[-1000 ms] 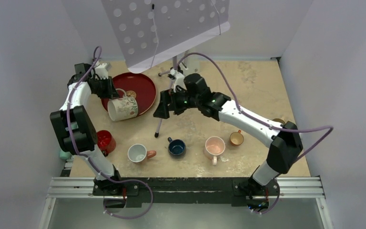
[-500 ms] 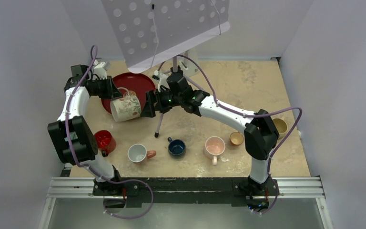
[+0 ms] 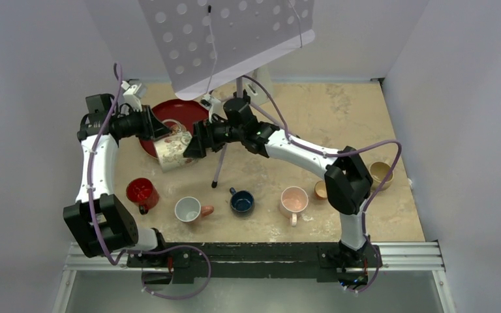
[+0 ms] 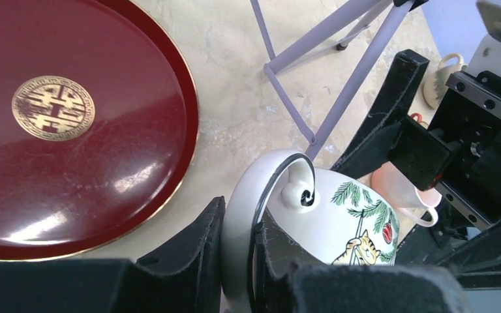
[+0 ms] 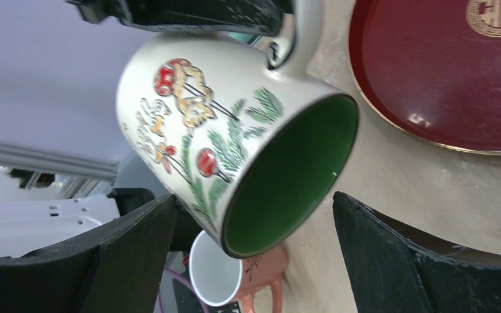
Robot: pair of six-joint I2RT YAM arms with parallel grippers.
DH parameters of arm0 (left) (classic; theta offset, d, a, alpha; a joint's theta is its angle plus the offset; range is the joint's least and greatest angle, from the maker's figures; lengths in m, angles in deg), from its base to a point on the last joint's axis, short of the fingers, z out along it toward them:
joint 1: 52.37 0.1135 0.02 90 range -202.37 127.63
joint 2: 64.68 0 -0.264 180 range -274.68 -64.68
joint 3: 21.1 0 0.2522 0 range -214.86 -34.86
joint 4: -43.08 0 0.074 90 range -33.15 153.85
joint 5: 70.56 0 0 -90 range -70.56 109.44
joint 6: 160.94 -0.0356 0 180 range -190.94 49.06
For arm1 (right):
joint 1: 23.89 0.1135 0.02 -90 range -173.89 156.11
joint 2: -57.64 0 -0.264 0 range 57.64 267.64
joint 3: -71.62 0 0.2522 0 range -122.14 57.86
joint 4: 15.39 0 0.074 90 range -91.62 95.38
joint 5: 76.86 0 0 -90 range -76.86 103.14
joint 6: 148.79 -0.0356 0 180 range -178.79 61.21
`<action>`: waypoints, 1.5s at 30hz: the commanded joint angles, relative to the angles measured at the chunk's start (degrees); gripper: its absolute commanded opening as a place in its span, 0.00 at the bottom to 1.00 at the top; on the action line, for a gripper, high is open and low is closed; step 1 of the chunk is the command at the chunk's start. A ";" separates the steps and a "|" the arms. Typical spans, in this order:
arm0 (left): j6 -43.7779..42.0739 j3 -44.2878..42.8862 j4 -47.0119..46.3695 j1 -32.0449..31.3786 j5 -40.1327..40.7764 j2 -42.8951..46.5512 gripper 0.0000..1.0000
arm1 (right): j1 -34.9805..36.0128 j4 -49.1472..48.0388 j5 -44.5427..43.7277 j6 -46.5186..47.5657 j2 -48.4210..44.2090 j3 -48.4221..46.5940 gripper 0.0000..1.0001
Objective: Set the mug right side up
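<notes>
The mug (image 3: 171,150) is white with a cat and pine print and a green inside. It hangs tilted over the front edge of the red tray (image 3: 181,112), mouth facing the right gripper. My left gripper (image 3: 158,130) is shut on its handle; in the left wrist view the fingers (image 4: 199,251) clamp the handle (image 4: 238,228) beside the mug body (image 4: 346,218). My right gripper (image 3: 193,145) is open. In the right wrist view it (image 5: 254,202) straddles the mug (image 5: 189,124) without touching, fingers (image 5: 130,254) apart on both sides of the rim.
A tripod leg (image 3: 220,163) under a perforated board (image 3: 228,32) stands just right of the mug. Along the front sit a red mug (image 3: 140,192), a white mug (image 3: 188,208), a dark blue mug (image 3: 241,201), a pink mug (image 3: 293,199) and further small mugs (image 3: 381,173).
My right gripper has moved left until its open fingers flank the mug. My left gripper has lifted the mug higher, still holding the handle.
</notes>
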 commanded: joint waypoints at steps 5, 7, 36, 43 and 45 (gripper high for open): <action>11.87 2.27 -5.13 -0.26 -9.20 2.64 0.00 | 1.39 -14.80 10.46 -3.72 0.68 -2.39 0.53; 12.31 2.18 -5.74 -0.27 -8.92 2.47 0.00 | 1.39 -15.71 11.88 -3.54 0.10 -1.44 0.44; -4.93 -0.40 6.80 -0.53 10.35 -3.76 0.72 | 1.39 33.47 -22.92 8.12 -23.26 6.82 0.00; -6.70 0.25 6.56 -1.34 16.25 -4.09 0.73 | 1.38 42.56 -35.25 6.68 -24.64 8.65 0.00; -6.80 0.63 5.88 -1.83 19.67 -4.19 0.73 | 1.39 42.96 -37.93 6.45 -23.74 9.20 0.00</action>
